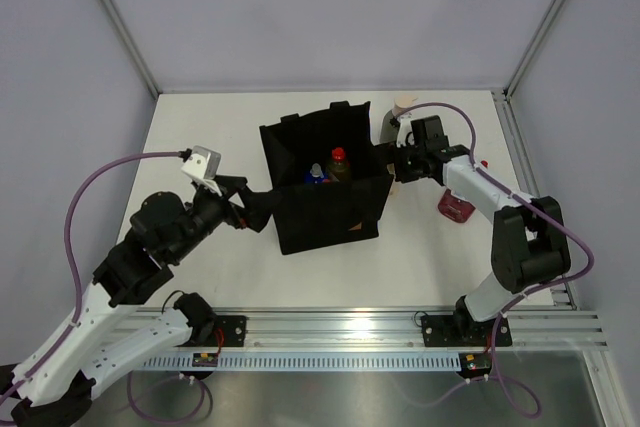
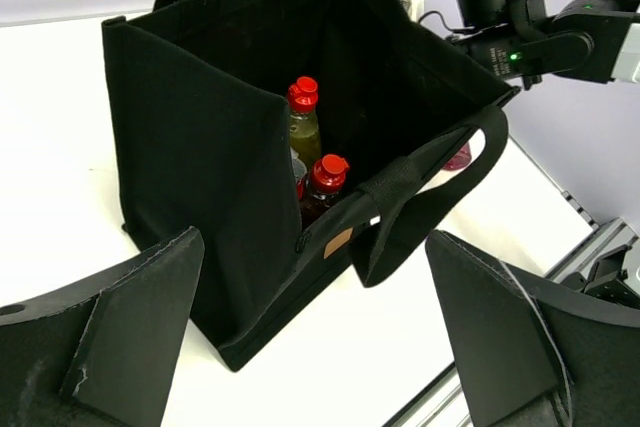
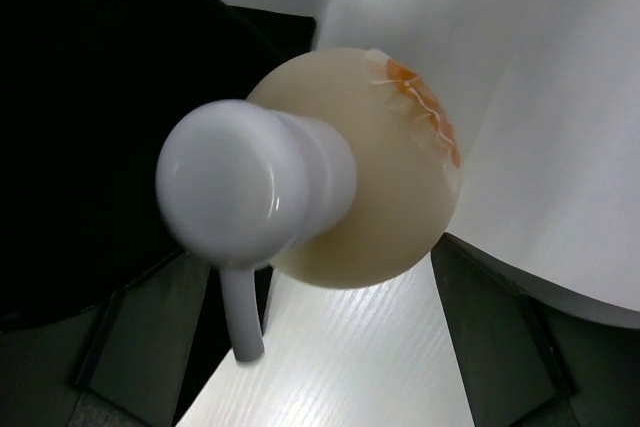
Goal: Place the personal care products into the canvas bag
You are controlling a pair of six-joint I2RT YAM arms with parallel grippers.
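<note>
The setting is a robotics lab test cell. A white table (image 1: 300, 277) is enclosed by plain pale wall panels (image 1: 300, 17) joined with metal corner struts, and a slotted aluminium rail (image 1: 350, 332) along the near edge carries the bolted bases of two arms. Purple cables (image 1: 85, 197) run exposed to the wrists.

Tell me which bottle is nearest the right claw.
The cream white-capped bottle, standing between the right claw fingers beside the black canvas bag; the flat dark red bottle lies farther away.
</note>
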